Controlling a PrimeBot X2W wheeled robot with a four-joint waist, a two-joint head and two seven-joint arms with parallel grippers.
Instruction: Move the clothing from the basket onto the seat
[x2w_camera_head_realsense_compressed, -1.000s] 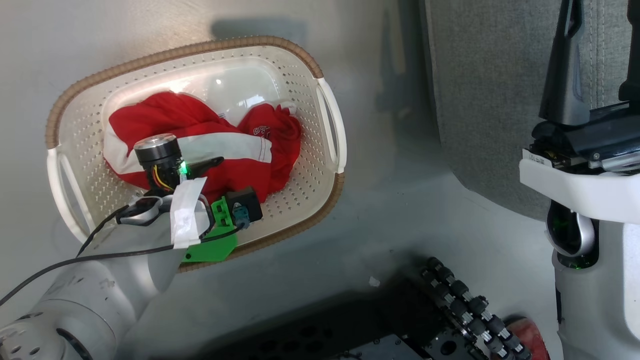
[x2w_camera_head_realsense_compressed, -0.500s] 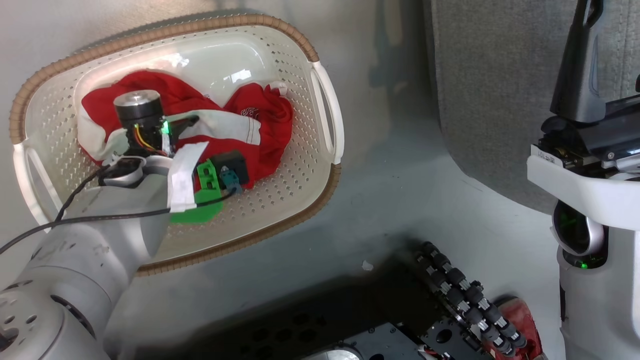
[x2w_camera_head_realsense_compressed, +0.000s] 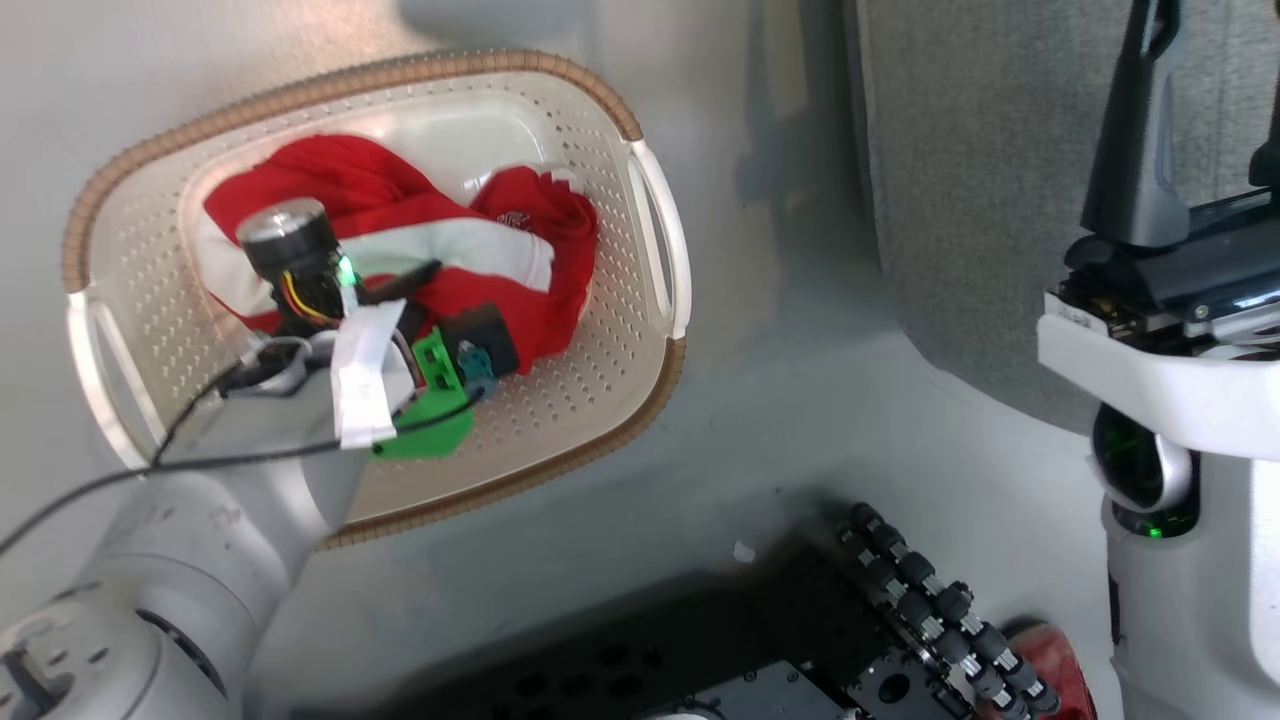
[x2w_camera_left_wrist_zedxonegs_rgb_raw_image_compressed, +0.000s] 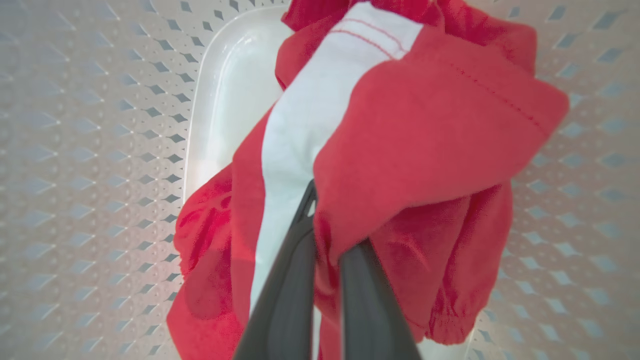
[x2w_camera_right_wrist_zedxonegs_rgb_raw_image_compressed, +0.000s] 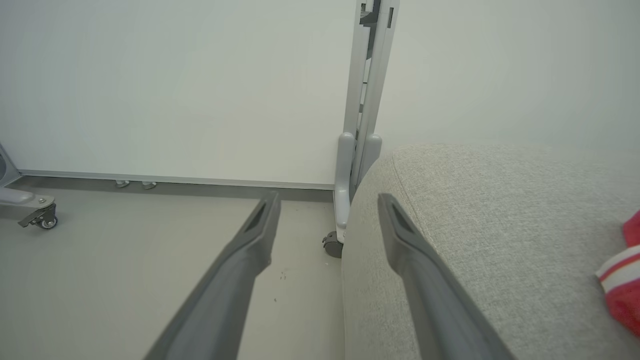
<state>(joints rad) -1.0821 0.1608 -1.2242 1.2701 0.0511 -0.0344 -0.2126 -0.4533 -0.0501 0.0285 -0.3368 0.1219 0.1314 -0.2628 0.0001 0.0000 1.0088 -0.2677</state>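
We are looking down on a pale floor (x2w_camera_head_realsense_compressed: 800, 420), and the grey seat (x2w_camera_head_realsense_compressed: 1000, 200) is rising at its right side in the head view, apart from the basket (x2w_camera_head_realsense_compressed: 590, 340), which is sitting on the floor to our left. In the right wrist view the seat's rounded corner is filling the lower right, with a folded grey panel on castors (x2w_camera_right_wrist_zedxonegs_rgb_raw_image_compressed: 367, 100) standing just behind it against a white wall. The basket is holding the clothing (x2w_camera_head_realsense_compressed: 340, 180), a bunched red heap with a broad white band that is lying across the basket's middle. A second red garment (x2w_camera_right_wrist_zedxonegs_rgb_raw_image_compressed: 622, 270) with a white stripe is lying on the seat at the right edge of the right wrist view. Our left gripper (x2w_camera_left_wrist_zedxonegs_rgb_raw_image_compressed: 327, 250) is reaching down into the basket, and its two dark fingers are pressing nearly together on a fold of the clothing; the red cloth is draping over one fingertip and hiding it, while the other is lying against the white band. Our right gripper (x2w_camera_right_wrist_zedxonegs_rgb_raw_image_compressed: 327, 205) is hovering beside the seat's corner with its fingers spread wide apart, and they are gripping nothing.
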